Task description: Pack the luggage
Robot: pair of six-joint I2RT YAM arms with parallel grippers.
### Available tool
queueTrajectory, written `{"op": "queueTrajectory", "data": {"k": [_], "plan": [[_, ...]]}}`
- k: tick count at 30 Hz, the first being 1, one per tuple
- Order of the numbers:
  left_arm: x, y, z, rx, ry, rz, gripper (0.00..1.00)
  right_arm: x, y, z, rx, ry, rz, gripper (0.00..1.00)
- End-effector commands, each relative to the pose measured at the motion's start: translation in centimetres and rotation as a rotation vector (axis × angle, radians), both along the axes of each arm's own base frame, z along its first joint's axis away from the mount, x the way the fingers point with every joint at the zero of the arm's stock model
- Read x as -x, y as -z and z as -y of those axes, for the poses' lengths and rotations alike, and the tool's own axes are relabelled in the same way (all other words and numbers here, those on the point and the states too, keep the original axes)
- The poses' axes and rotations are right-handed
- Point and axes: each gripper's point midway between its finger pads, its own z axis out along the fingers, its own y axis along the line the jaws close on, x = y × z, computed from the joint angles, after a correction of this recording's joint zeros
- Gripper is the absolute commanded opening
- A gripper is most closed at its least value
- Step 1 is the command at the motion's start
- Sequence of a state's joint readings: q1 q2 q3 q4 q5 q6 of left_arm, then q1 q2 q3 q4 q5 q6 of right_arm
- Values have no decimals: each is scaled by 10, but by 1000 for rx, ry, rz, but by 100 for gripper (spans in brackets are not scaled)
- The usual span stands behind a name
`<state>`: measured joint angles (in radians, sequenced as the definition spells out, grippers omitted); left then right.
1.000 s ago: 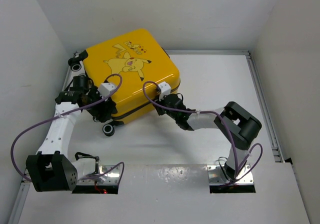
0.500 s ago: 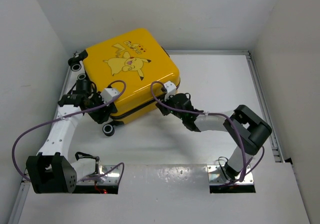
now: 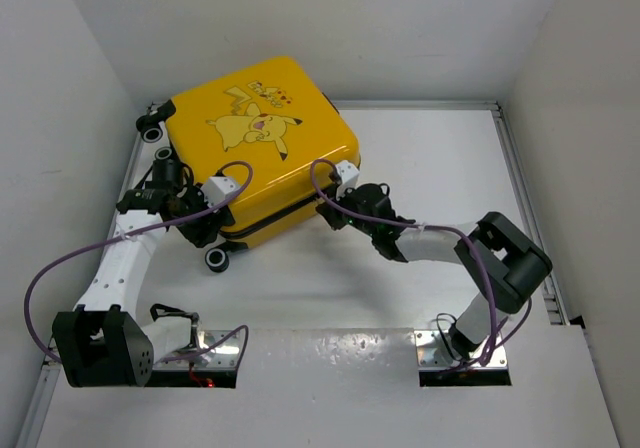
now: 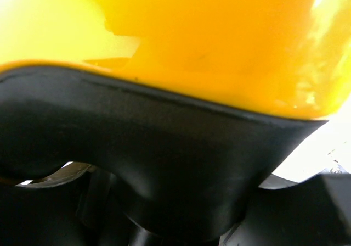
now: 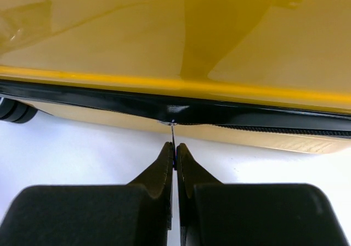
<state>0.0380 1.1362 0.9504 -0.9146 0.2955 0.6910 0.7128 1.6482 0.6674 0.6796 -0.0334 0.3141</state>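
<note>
Surface: white table (image 3: 430, 158), white walls (image 3: 400, 28) around.
Left gripper (image 3: 203, 220): at luggage (image 3: 260, 138) near-left corner; jaw state unclear.
Right gripper (image 5: 174, 155): pinching zipper pull (image 5: 173, 132).

A white table (image 3: 420, 168), edged with metal rails (image 3: 527, 208), is carrying the yellow luggage (image 3: 270, 138), which is lying flat and closed in the far left corner. The case is showing its cartoon print upward, and its small black wheels (image 3: 216, 258) are pointing out along its left side. A black zipper trim (image 5: 82, 95) is running along the side facing the arms, with a thin metal zipper pull (image 5: 172, 129) sticking out from it. Two metal base plates (image 3: 462, 353) are sitting at the table's near edge.
</note>
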Motion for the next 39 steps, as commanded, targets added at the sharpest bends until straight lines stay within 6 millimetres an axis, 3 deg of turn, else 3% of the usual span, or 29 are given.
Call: {"op": "queueTrajectory", "data": {"k": [1, 10, 13, 18, 19, 24, 27, 28, 29, 30, 31, 32, 33, 34, 35, 36, 37, 39], "plan": [[-11, 8, -25, -73, -140, 12, 0, -23, -30, 17, -56, 86, 70, 0], [-9, 16, -30, -89, -157, -7, 0, -35, -19, 47, -79, 198, -49, 0], [-6, 19, -33, -89, -168, -16, 0, -52, -14, 73, -71, 274, -69, 0], [-20, 24, -67, -107, -271, -21, 0, -85, -9, 127, -43, 365, -66, 0], [-24, 32, -72, -109, -275, -51, 0, -91, -7, 132, -31, 365, -54, 0], [-69, 25, -120, -130, -388, -20, 0, -126, -3, 164, 8, 362, 2, 0], [-102, 25, -134, -141, -381, -6, 0, -161, -13, 154, -14, 250, 79, 0], [-112, 25, -132, -143, -368, 6, 0, -169, -21, 151, -40, 238, 108, 0], [-127, 28, -131, -148, -340, 3, 0, -176, -8, 148, -37, 229, 94, 0], [-136, 30, -129, -149, -331, 11, 0, -187, -17, 142, -56, 206, 124, 0], [-145, 31, -130, -162, -319, 18, 0, -203, -6, 138, -58, 204, 135, 0], [-155, 27, -129, -164, -311, 32, 0, -216, -15, 133, -71, 198, 170, 0], [-165, 36, -126, -175, -301, 32, 0, -223, -17, 130, -83, 200, 187, 0], [-172, 38, -126, -188, -288, 39, 0, -234, 0, 127, -79, 206, 180, 0], [-182, 35, -125, -209, -286, 56, 0, -247, -12, 123, -87, 211, 222, 0], [-189, 45, -127, -209, -285, 46, 0, -263, 3, 126, -78, 248, 221, 0], [-194, 48, -125, -219, -280, 42, 0, -278, -9, 127, -84, 270, 258, 0], [-214, 44, -127, -228, -288, 71, 0, -294, 8, 130, -72, 316, 251, 0]]}}
